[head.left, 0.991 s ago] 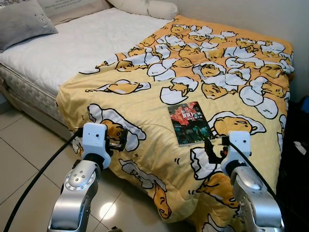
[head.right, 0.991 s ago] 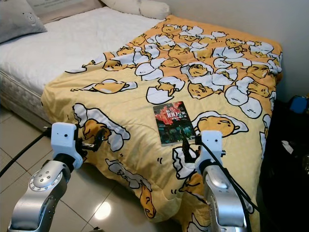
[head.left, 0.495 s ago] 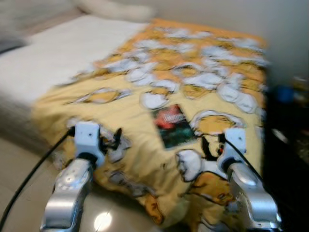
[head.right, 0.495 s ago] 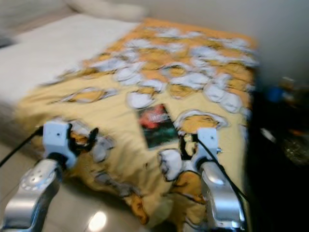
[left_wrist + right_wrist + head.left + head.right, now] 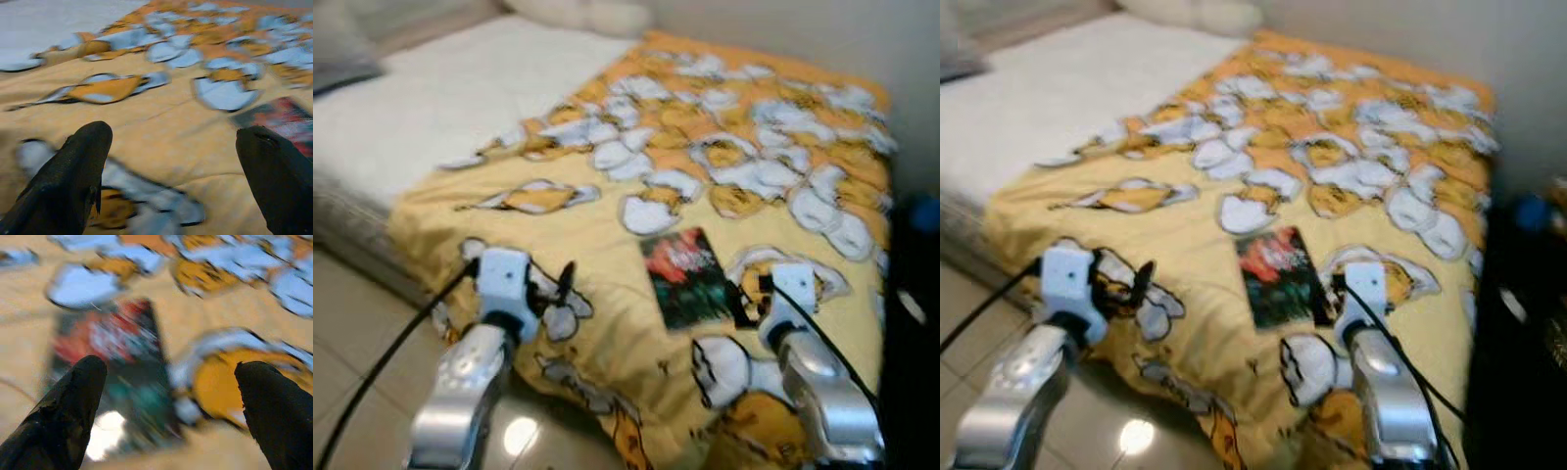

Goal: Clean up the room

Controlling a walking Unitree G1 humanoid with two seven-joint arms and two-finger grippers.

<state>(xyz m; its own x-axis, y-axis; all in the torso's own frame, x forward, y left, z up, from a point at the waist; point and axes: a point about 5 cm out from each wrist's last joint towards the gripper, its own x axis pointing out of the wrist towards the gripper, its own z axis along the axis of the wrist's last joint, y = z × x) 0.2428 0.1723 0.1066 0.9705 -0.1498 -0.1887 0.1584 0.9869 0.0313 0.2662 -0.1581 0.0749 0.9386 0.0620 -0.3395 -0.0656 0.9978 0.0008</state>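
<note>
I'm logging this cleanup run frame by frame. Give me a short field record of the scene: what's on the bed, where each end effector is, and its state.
surface: bed with yellow blanket
item: book lying flat on the blanket
left end effector: open, over the blanket's near edge, apart from the book
right end effector: open, at the book's right edge
pillows: at the far end
image quality: blurred
</note>
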